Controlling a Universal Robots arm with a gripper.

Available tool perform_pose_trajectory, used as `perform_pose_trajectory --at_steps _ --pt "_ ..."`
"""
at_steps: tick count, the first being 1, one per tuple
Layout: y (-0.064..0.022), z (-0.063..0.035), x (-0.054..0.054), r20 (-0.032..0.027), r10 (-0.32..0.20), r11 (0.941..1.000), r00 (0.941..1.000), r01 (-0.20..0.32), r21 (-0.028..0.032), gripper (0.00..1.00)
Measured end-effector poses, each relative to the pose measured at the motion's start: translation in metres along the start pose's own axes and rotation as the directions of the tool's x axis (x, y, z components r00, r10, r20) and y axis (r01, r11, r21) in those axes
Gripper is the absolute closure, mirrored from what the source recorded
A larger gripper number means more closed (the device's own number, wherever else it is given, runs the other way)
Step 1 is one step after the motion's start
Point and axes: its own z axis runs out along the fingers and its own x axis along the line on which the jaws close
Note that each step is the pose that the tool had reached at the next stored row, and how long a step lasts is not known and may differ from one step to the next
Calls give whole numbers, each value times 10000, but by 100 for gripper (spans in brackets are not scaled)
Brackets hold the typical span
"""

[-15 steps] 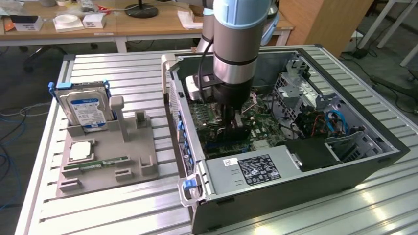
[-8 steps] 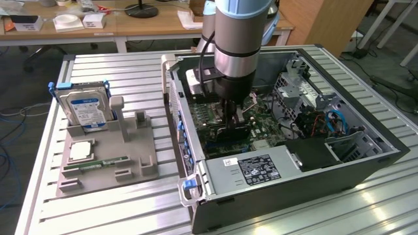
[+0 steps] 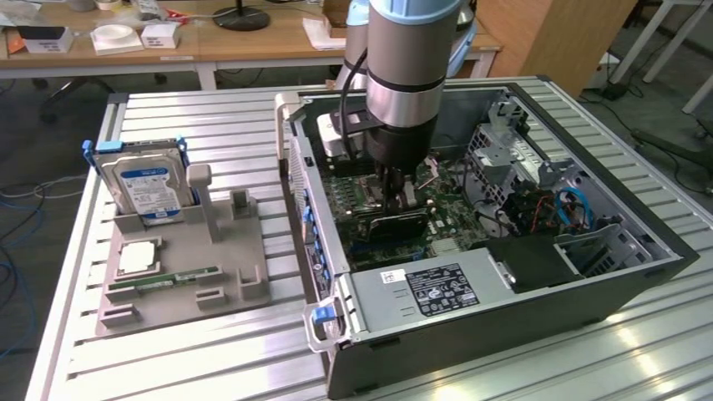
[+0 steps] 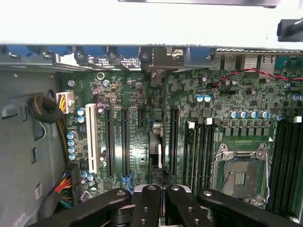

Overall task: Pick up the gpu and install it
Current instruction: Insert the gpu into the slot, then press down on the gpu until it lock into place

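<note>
Nearest in the exterior view, the open computer case [image 3: 502, 326] lies on its side on the slatted metal table [image 3: 167, 368], its power supply [image 3: 429, 288] with a white label facing the near edge. On the exterior view's left sits the grey parts holder [image 3: 184, 267], with the slim green RAM stick [image 3: 165, 280] lying flat in a near slot and the silver hard drive [image 3: 143, 188] with the blue label standing upright at its far end.

Moving in: the arm [image 3: 407, 75] reaches straight down into the case, and the gripper [image 3: 398, 199] is low over the motherboard [image 3: 446, 225]. Its fingers are closed together on the gpu [image 3: 390, 224], the dark card standing on edge just beneath them. The card's long axis runs roughly along the expansion slots, from left to right in the exterior view.

From the wrist view, the black fingers [image 4: 150, 208] are pressed nearly together, and the thin edge of the card [image 4: 156, 142] runs away from them between two long black slots toward the silver bracket [image 4: 163, 59] at the case's rear wall.

Farther back, wooden desks [image 3: 145, 46] cross the room.
</note>
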Motion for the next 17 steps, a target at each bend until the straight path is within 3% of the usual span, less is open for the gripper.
perform_pose_trajectory --at_steps 15,16,17 --pt "0 -1 0 -2 0 10000 10000 0 -4 90" --pt "0 0 0 -2 0 10000 10000 0 -32 90" --pt "1 0 -1 -6 7 9999 10000 -7 -160 90"
